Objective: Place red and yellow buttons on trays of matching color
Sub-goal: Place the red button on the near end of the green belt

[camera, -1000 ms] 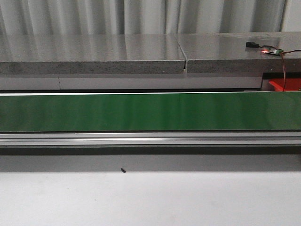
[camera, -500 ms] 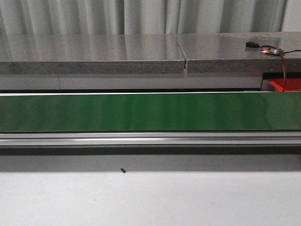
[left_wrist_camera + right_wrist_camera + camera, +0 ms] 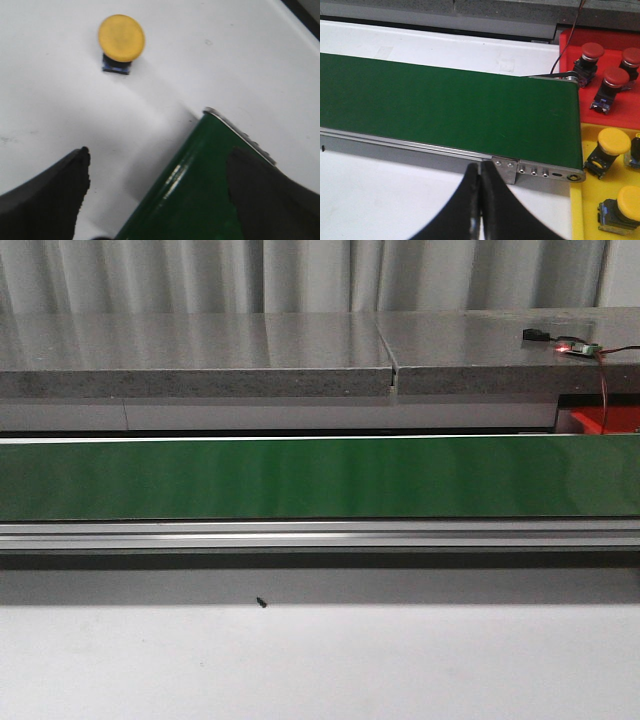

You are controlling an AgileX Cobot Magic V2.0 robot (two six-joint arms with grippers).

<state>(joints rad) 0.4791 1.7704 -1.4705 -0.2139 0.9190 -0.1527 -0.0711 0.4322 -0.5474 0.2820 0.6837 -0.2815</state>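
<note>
Yellow round-capped button (image 3: 121,38) on a dark square base, upright on white tabletop (image 3: 60,100) beside green conveyor belt (image 3: 200,185). Left gripper (image 3: 157,192) spread wide, short of it, holding nothing. Best approach, probably: centre over the cap, drop low, pinch the base. Right gripper (image 3: 481,200) pinched closed, empty, near red tray (image 3: 570,45) and yellow tray (image 3: 582,220) already holding buttons.

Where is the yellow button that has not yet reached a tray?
In the left wrist view, the yellow button stands alone on the white table, clear of the green conveyor belt's end and beyond the open jaws.
</note>
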